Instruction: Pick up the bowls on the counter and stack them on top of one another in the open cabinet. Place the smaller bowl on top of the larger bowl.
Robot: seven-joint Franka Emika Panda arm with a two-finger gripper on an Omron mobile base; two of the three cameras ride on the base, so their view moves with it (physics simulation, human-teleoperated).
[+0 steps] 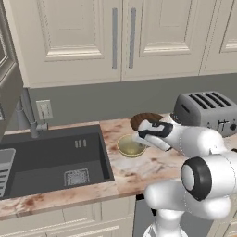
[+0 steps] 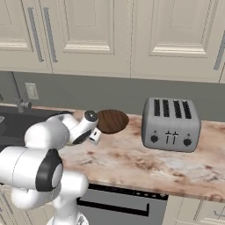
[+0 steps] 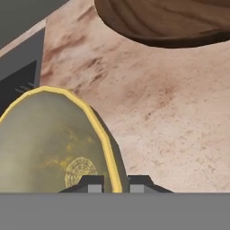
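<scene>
Hand view: the pincer sits clenched on the yellow rim of the small, deep, pale olive-tan bowl, which rests on the marbled pinkish-beige stone countertop beside the wide, shallow, dark brown wooden bowl. A straight, level lift should keep the thin-rim grip from slipping.

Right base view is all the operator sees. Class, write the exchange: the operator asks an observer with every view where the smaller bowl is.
Observer: The smaller bowl stands on the counter beside the sink, in front of the larger bowl.
Operator: Has the gripper got it?
Observer: Yes; in the hand view the gripper is shut on its rim, one fingertip inside, one outside.
Operator: Is it lifted?
Observer: The left base view shows it resting on the counter.
</scene>
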